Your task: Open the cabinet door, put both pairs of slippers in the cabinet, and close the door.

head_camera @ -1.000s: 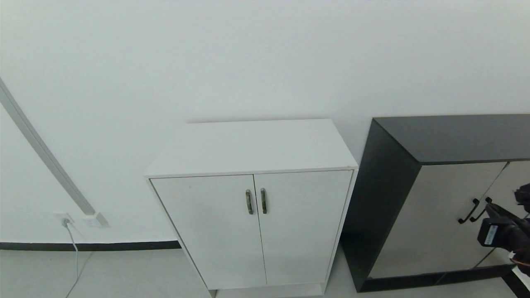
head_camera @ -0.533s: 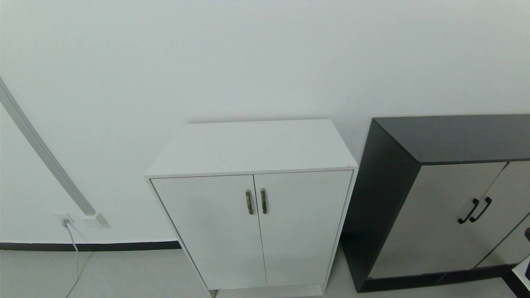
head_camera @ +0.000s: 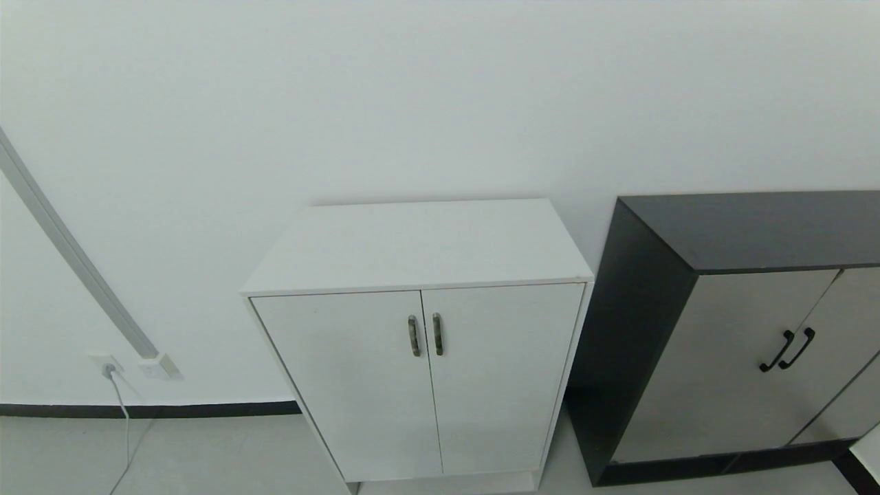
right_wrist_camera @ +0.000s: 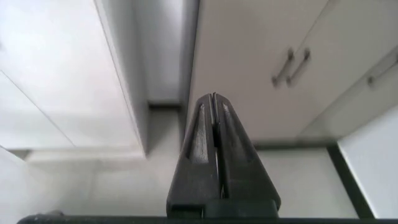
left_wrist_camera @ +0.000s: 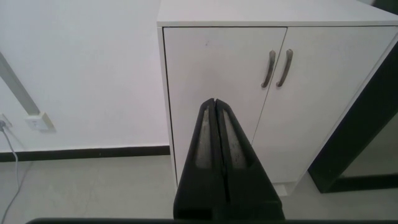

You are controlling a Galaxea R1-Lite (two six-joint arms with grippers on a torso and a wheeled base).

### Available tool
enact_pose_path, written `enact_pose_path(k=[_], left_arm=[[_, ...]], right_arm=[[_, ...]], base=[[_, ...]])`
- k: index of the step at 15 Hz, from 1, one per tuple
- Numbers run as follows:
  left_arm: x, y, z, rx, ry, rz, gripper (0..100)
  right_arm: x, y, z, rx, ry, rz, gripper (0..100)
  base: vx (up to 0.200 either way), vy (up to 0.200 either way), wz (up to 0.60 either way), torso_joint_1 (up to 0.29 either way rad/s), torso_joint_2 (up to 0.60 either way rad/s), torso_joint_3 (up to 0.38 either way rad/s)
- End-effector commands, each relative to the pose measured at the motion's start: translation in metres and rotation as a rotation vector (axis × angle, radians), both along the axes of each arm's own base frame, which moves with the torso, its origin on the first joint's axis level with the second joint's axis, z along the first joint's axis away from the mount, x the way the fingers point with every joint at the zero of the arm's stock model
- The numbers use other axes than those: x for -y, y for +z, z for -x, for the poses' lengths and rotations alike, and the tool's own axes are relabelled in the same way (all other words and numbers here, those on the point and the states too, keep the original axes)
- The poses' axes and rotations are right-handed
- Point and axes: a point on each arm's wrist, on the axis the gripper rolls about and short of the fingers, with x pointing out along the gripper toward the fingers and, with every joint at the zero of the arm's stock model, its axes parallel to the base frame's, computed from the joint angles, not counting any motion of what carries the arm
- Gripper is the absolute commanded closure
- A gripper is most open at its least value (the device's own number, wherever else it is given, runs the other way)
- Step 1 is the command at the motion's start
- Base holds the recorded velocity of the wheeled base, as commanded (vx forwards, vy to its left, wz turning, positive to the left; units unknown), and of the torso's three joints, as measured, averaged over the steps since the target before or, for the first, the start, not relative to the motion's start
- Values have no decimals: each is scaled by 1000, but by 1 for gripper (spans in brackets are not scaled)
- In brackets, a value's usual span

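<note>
standing upright, white cabinet [head_camera: 419, 240] faces forward, doors [head_camera: 357, 378] closed, handles [head_camera: 413, 335] vertical; left gripper [left_wrist_camera: 214, 106] and right gripper [right_wrist_camera: 213, 99] both pinched together

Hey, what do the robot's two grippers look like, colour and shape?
Both match: the left gripper and the right gripper each have two black fingers, wide at the base and tapering to narrow rounded tips, with a greyish recessed panel along each finger.
</note>
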Motion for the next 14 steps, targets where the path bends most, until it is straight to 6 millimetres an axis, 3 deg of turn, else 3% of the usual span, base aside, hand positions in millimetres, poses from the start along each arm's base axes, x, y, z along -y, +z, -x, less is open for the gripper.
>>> enact_pose_path(k=[1,8,11,14], left_arm=[[0,0,0,-1,0,1,100],[0,0,0,-1,0,1,100],[0,0,0,1,0,-1,100],[0,0,0,-1,0,-1,100]], right_arm=[[0,-4,13,67,15,-3,100],[-2,-22,29,0,103,-21,100],[0,-20,30,11,-79,43,100],[-1,-21,36,80,-85,45,100]], base=[[0,0,0,0,0,0],[0,0,0,0,0,0],[0,0,0,0,0,0],[0,0,0,0,0,0]])
